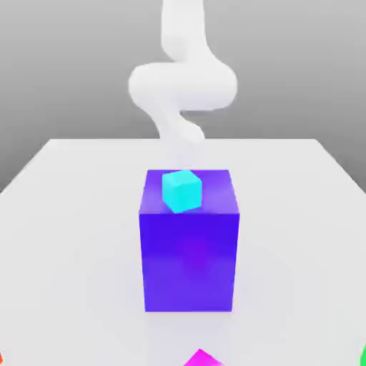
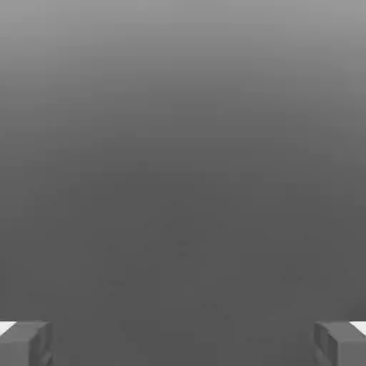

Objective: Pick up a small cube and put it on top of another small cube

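In the exterior view, the lower end of the white arm [image 1: 184, 86] melts into the pale tabletop [image 1: 78, 229], so its outline just behind the big blue-violet block [image 1: 189, 261] is hard to make out. Three things are cut off by the frame: a magenta piece [image 1: 203, 359] at the bottom, with one pointed corner showing, an orange-red sliver [image 1: 1, 359] at the exterior view's left edge and a green one [image 1: 364, 356] at its right (too little of either to name a shape). The small cyan cube [image 1: 181, 191] appears to sit on top of the block, near its front edge and turned at an angle to it; it covers part of the block's top face. The tabletop is plain and off-white, with a faint bluish tint in front of the block, and its far edge runs straight across. Behind it is a plain grey backdrop, darker towards the table.

In the hand view, the claw [image 2: 183, 344] is spread wide, with nothing pinched between its two grey fingers, which are partly cut off by the frame. Beyond them lies a smooth grey expanse, shading from dark to lighter (table or backdrop, I cannot tell).
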`<action>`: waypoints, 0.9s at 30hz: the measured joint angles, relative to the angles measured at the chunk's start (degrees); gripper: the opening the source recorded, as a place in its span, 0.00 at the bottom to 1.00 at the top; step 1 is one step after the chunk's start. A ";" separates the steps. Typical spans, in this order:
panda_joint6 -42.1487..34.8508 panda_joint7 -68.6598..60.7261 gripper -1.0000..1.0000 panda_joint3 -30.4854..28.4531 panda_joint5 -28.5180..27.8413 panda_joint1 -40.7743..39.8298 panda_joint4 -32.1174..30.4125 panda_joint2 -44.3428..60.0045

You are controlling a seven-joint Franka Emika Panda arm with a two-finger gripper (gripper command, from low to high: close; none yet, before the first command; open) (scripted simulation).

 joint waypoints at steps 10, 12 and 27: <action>5.48 -19.74 0.50 -7.45 7.18 8.87 0.36 21.20; 6.54 -23.71 0.50 -8.26 8.73 9.97 0.44 25.39; 15.83 -46.56 0.50 -8.20 10.42 11.91 0.55 55.10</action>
